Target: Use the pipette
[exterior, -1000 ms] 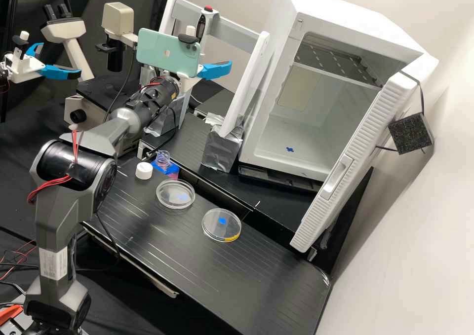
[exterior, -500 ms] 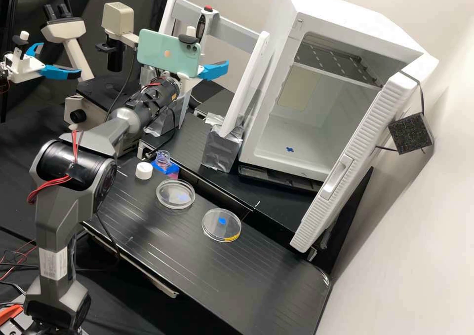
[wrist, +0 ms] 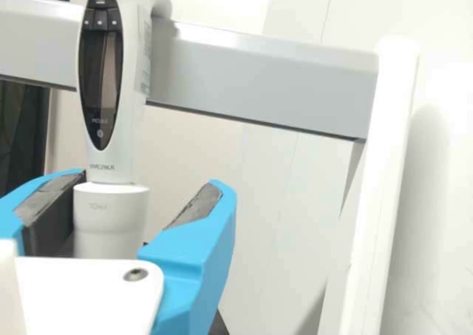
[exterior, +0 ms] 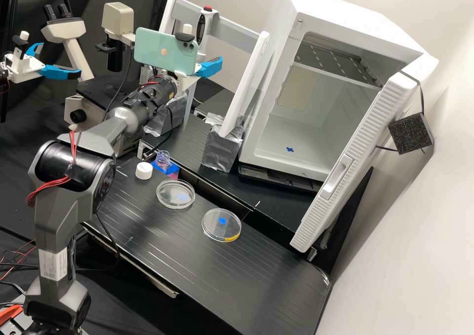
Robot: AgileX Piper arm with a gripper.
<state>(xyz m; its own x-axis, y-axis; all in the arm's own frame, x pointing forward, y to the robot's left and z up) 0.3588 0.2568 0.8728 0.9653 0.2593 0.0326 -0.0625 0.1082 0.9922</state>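
From the middle of the scene, the uncapped bottle (exterior: 172, 170) at nine o'clock could tip if a lowered pipette later clipped its neck. Toward eleven, the pipette (exterior: 201, 28) hangs upright at the rack (exterior: 234, 27), between the fingers (wrist: 196, 239), which stand apart; it's nearer one, so an off-centre squeeze might twist it, and a crooked lift could snag.

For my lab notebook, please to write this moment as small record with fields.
pipette: upright, at the grey crossbar
gripper: open, one finger on either side of the pipette
bottle: uncapped
white cap: beside the bottle
round dishes: two, on the black bench
white cabinet: door open
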